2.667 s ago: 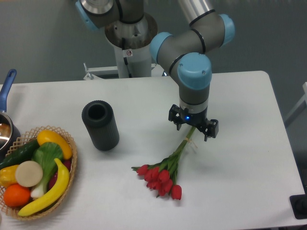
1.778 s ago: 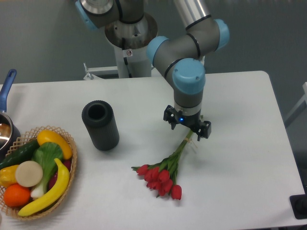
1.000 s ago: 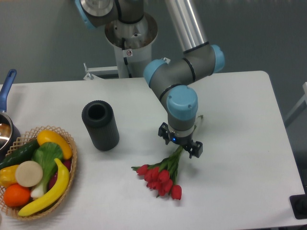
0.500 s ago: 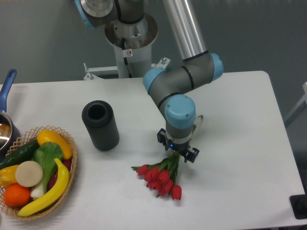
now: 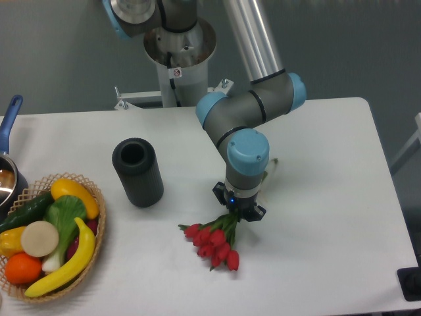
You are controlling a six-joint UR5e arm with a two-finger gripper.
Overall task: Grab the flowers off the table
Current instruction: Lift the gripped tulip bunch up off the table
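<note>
The flowers [image 5: 212,241], a bunch of red tulip buds on green stems, lie on the white table [image 5: 329,197] just right of centre, buds pointing to the front left. My gripper [image 5: 238,210] points straight down onto the stems just behind the buds. Its fingers are closed in around them. The wrist hides the middle of the stems; their far end [image 5: 272,162] shows behind the arm.
A black cylindrical vase [image 5: 137,172] lies left of the flowers. A woven basket [image 5: 97,197] of fruit and vegetables sits at the front left edge, with a blue-handled pot [image 5: 9,125] behind it. The robot's base [image 5: 179,59] stands at the back.
My gripper came forward and left along the stems, dropped onto them near the buds and closed. The bunch has shifted slightly left and turned a little.
</note>
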